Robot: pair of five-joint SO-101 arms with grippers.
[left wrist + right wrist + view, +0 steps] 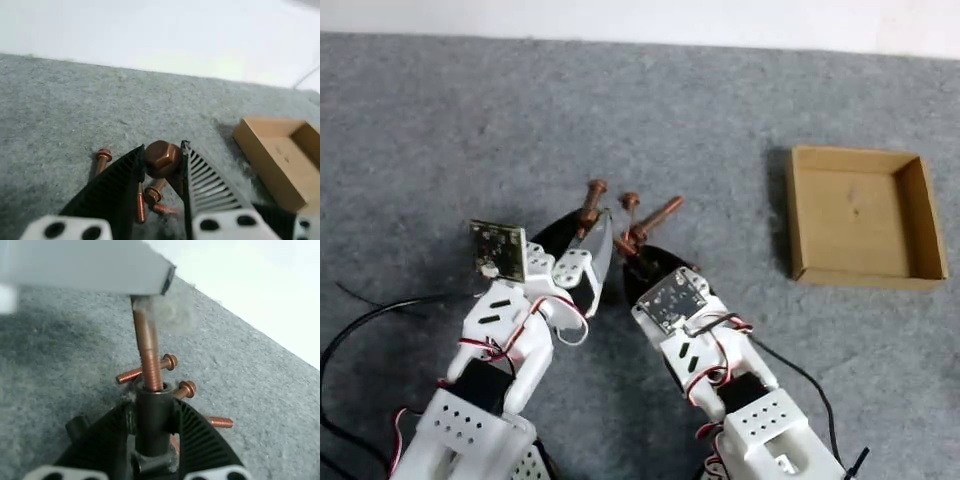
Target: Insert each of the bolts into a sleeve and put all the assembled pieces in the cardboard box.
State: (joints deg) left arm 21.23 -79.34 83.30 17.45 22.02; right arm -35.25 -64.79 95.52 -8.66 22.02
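Left gripper point(163, 150) nearly closed, my view: pinching bolt point(162, 158) by hex head. Right gripper point(152, 407) clamps black sleeve point(152, 427) upright. Bolt shank in line with sleeve, tip apparently just inside mouth. Loose bolts point(147, 369) on carpet; cardboard box point(860, 215) well apart.

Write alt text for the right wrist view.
The right gripper holds a black sleeve upright, with the tip of a copper bolt sitting in its top. Loose bolts lie on the grey mat behind.
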